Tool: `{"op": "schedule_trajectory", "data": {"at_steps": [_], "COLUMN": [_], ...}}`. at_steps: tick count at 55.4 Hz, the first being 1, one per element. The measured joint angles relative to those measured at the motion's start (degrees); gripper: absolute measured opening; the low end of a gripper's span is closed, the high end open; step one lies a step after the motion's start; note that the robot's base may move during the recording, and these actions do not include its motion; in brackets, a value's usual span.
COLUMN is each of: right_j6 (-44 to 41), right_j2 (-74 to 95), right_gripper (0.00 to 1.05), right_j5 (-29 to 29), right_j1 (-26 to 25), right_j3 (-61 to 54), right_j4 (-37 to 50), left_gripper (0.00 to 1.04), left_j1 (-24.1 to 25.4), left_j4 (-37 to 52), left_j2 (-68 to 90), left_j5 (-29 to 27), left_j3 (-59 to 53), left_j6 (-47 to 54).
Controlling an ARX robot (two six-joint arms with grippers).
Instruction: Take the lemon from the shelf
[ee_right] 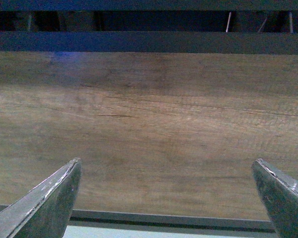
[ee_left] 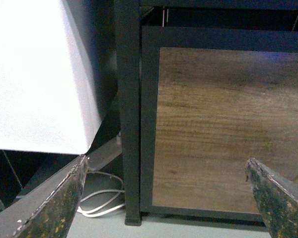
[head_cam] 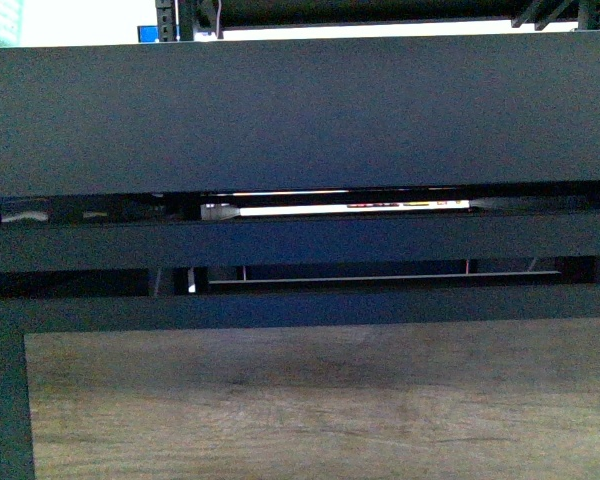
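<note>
- Fingers first: the right gripper (ee_right: 166,161) has its two dark tips spread wide with nothing between them. It is released and empty.
- Same on the other side: the left gripper (ee_left: 165,159) is splayed open too, with scuffed, yellow-flecked fingertips (ee_left: 64,198) and nothing in hand.
- Straight beyond both pincers is the wood-grain panel (ee_right: 149,124) of the shelf (head_cam: 300,110). The right wrist looks at it square on, and the left wrist catches its edge by the black frame post (ee_left: 126,109).
- Beside that post, the left wrist view also shows a white block (ee_left: 35,74) and a loose white cable (ee_left: 102,198) on the floor.
- In the front view, a dark tray front (head_cam: 300,110) fills the upper half of the frame, a thin bright slot runs across the middle, and the panel sits in the lower half. Neither arm shows.
- The lemon is not visible in any view. No fruit shows at all.
- My read is that both pincers point at the low panel, so the lemon must lie higher, on a tray surface these cameras cannot see.
- Its long axis cannot be told, and neither can which arm is nearer.
- The coming move likely calls for raising an arm above the tray lip before any reach.
</note>
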Motion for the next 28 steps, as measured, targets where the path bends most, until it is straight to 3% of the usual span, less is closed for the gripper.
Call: {"op": "schedule_trajectory", "data": {"at_steps": [28], "right_j6": [0.0], "right_j2": [0.0], "right_gripper": [1.02], "right_j5": [-0.1], "right_j1": [0.0], "right_j3": [0.0], "right_j4": [0.0], "left_gripper": [0.97], "left_j1": [0.0], "left_j4": [0.0], "left_j2": [0.0], "left_j5": [0.0], "left_j3": [0.0], "left_j6": [0.0]}}
